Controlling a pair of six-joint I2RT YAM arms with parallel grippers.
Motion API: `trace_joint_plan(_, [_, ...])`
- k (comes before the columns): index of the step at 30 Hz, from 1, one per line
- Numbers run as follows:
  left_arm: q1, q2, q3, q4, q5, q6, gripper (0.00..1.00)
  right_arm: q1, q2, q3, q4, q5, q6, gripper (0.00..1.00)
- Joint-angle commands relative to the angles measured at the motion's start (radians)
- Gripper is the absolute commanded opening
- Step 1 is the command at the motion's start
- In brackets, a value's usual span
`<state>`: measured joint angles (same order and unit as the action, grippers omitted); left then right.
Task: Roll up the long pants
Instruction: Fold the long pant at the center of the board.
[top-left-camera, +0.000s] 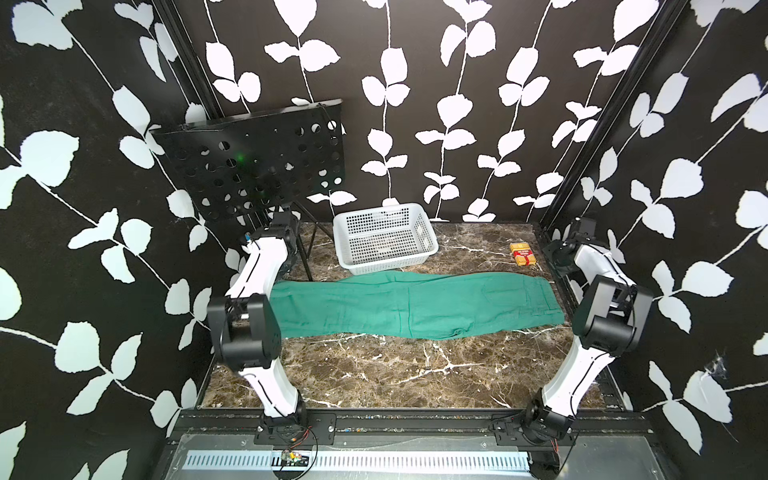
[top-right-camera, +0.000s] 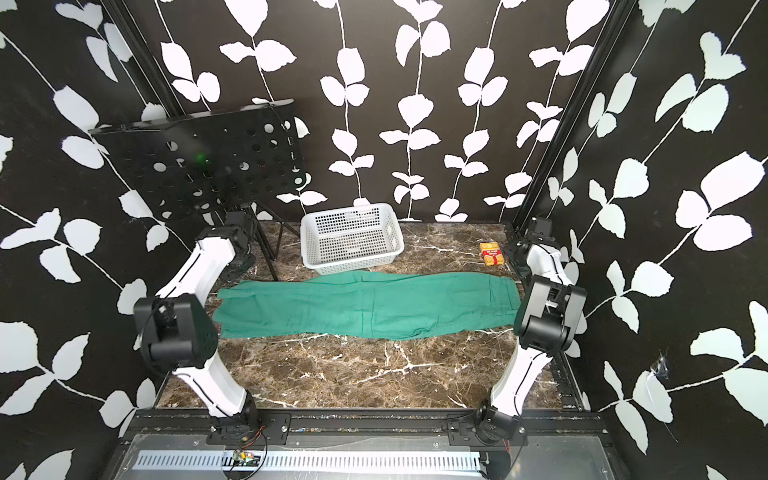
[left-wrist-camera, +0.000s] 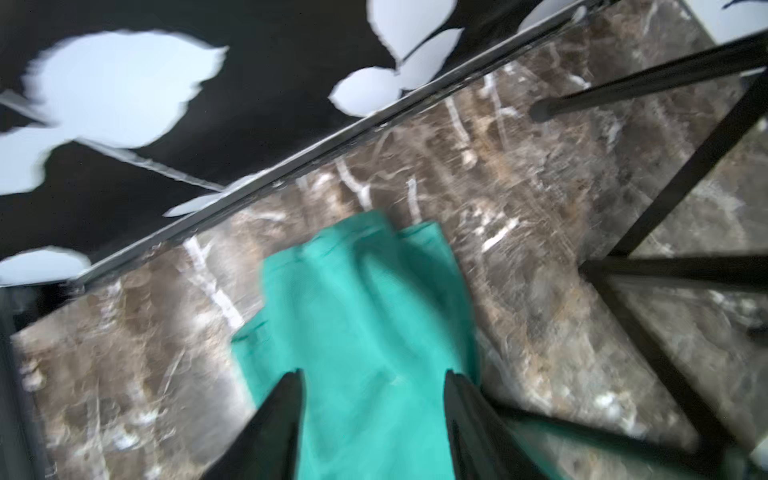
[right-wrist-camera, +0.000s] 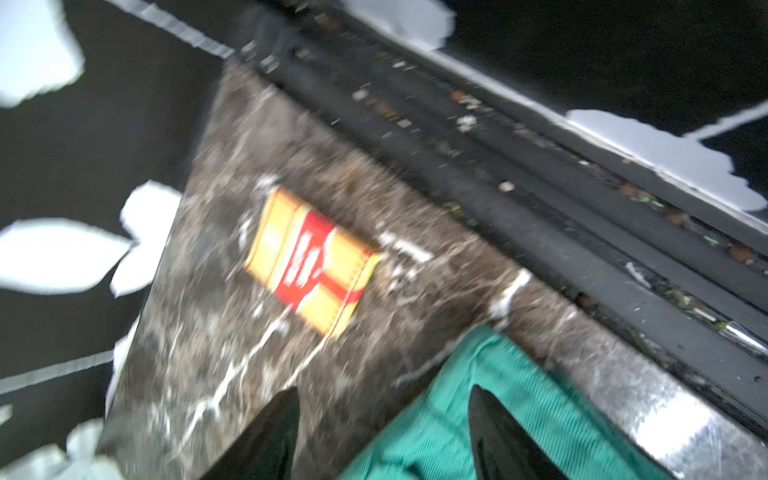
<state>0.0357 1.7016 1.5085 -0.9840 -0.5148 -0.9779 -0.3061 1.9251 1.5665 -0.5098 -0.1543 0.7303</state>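
- Left gripper: black tapered fingers parted, hanging over the hem end of the pants; nothing clamped between them. Wrist view smeared by blur; in both top views the arm's black joint housing hides it.
- Right gripper: jaws likewise apart, one finger over green cloth, one over bare stone. Also hidden in both top views.
- Pants: teal-green soft woven cloth, laid flat and lengthwise across the table, far edge right up against the basket; each end partly covered by an arm. Fine weave shows in the right wrist view.
- Table: glossy brown marble with white veins.
- Basket: white plastic, rectangular, gridded walls.
- Box: small, flat, yellow and red; print too blurred to read.
- Music stand: black perforated metal, legs partly behind the left arm.
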Motion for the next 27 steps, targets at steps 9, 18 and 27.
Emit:
trace_joint_plan(9, [0.03, -0.24, -0.424, 0.034, 0.168, -0.087, 0.29, 0.414, -0.18, -0.236, -0.271, -0.058, -0.298, 0.53])
trace_joint_plan(18, [0.099, -0.194, -0.545, 0.212, 0.272, -0.078, 0.5, 0.447, -0.184, -0.315, -0.276, -0.04, -0.282, 0.6])
trace_joint_plan(27, [0.145, -0.079, -0.582, 0.368, 0.355, -0.068, 0.52, 0.396, -0.24, -0.357, -0.247, -0.015, -0.254, 0.61])
